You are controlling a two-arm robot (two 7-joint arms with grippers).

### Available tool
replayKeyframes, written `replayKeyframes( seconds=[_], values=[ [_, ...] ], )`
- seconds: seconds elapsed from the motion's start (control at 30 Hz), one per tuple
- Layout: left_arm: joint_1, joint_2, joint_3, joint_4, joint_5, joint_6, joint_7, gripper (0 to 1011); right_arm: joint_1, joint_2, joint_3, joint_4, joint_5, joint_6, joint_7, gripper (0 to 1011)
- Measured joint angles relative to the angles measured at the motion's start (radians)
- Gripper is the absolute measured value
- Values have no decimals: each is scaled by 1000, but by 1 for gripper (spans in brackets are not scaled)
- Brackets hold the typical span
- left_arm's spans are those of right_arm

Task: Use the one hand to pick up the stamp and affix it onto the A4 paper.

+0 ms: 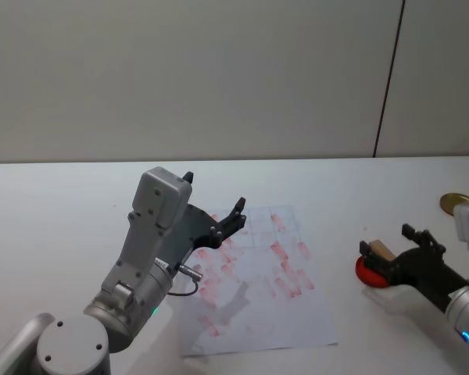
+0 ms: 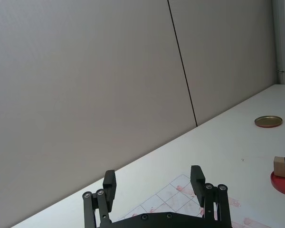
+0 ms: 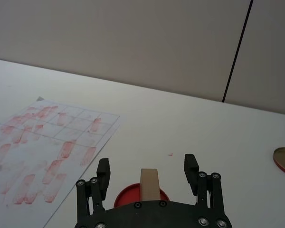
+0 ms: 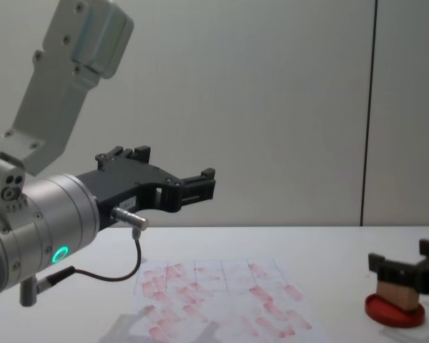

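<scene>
The right gripper (image 3: 147, 172) has its jaws released, straddling the stamp (image 3: 149, 184) on the red ink pad (image 4: 393, 311); the left gripper (image 2: 154, 183) hangs with jaws released above the A4 paper (image 1: 254, 285).

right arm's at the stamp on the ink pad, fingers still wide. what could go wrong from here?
1. The right end effector is open around the stamp, which stands on the red ink pad; an off-centre close could tip it or drag the pad.
2. The A4 paper is crowded with prints, so a new print may overlap one.
3. The left end effector hangs open over the paper, possibly in the way.
</scene>
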Motion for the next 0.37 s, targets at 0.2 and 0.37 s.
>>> replayKeyframes(
  seconds=[0.2,0.37],
  values=[
    [0,0,0,0,0,0,0,993,-11,7,5,-42,0,-8,-8,1001],
    [0,0,0,0,0,0,0,993,-16,11,7,-62,-1,-12,-12,1001]
  ],
)
